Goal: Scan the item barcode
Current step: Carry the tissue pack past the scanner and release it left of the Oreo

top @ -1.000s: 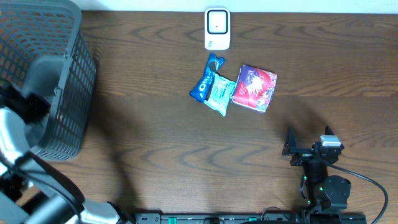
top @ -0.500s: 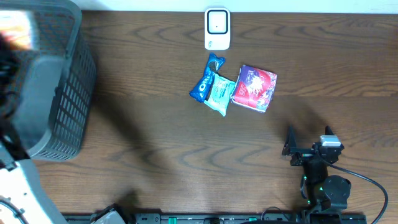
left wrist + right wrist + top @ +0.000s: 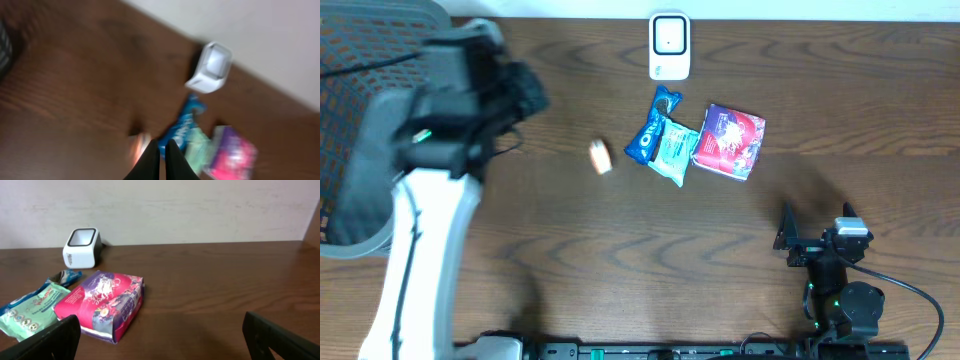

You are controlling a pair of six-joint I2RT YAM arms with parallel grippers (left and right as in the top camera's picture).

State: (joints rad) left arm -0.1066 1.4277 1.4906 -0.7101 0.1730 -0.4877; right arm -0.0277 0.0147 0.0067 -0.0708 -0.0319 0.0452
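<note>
Orange item (image 3: 600,157), small and blurred, is what we take as the thing to scan, since it sits closest to the left gripper (image 3: 160,150). That is a judgement; the blue packet (image 3: 652,125), the green packet (image 3: 673,152) and the purple box (image 3: 729,141) could equally be candidates. It shows over the bare table (image 3: 620,270), just left of the blue packet and well short of the scanner (image 3: 669,45) at the far edge. We cannot tell whether it rests flat on the wood.

We judge the task to be at an early stage. Nothing is presented to the scanner window, and no item is in a grip. What remains is to take the item up, find its barcode and bring that face before the scanner.

The left fingers are pressed together with nothing seen between them. In the wrist view the orange blur lies just beside their tips, and we cannot say whether they touch. The right gripper (image 3: 817,225) waits near the front edge, jaws spread wide and empty.

From above, the item's long axis runs roughly from far-left to near-right, its near end angled toward the packets. Which face carries the barcode is too blurred to read.
</note>
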